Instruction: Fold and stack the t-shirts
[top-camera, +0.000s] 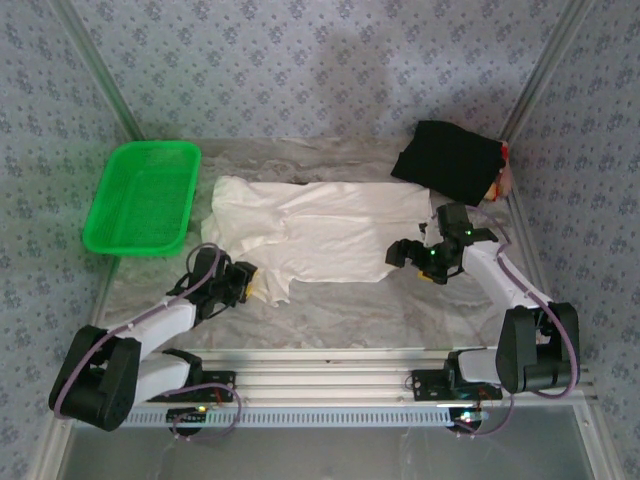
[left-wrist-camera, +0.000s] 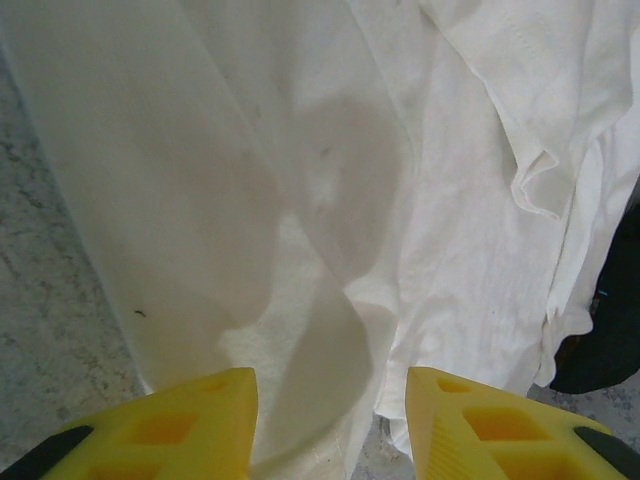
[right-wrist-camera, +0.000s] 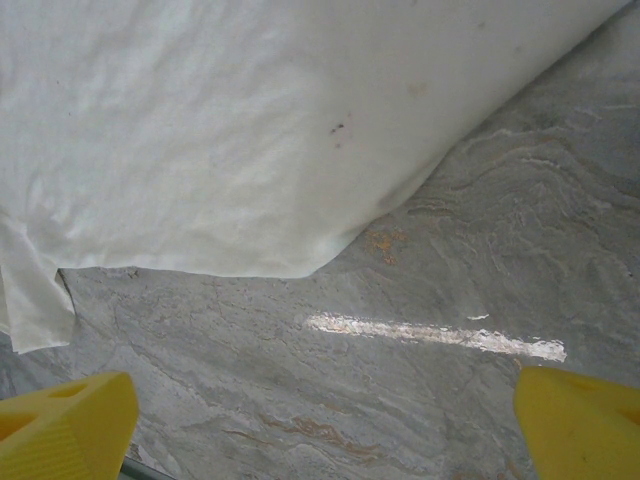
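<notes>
Top external view: we see the off-white t-shirt (top-camera: 320, 230) spread crosswise over the middle of the desk (top-camera: 350, 310), rumpled, its near-left corner hanging towards the left arm
Black t-shirt: the black t-shirt (top-camera: 447, 160) lies folded at the far right corner, close against the off-white one's right end; we cannot tell whether they touch
Left claw: the left claw (left-wrist-camera: 330, 425) sits at the near-left hem, jaws apart with a soft fold of the cloth running between them, not pinched as far as we can see
Right claw: the right claw (right-wrist-camera: 320, 430) is released and spread wide above bare desk, just beside the shirt's near-right corner, holding nothing
Basket: the green basket (top-camera: 140, 195) stands far left, apart from the cloth
Risk: we judge the left jaws could catch several layers or one loose fold, so a lift would twist the shirt; the right jaws, off the cloth, could shut on nothing or scrape the desk, and an uneven pull could drag the hem skew
Writing: we read no brand, label or lettering; we see a few tiny dark specks on the off-white cloth
</notes>
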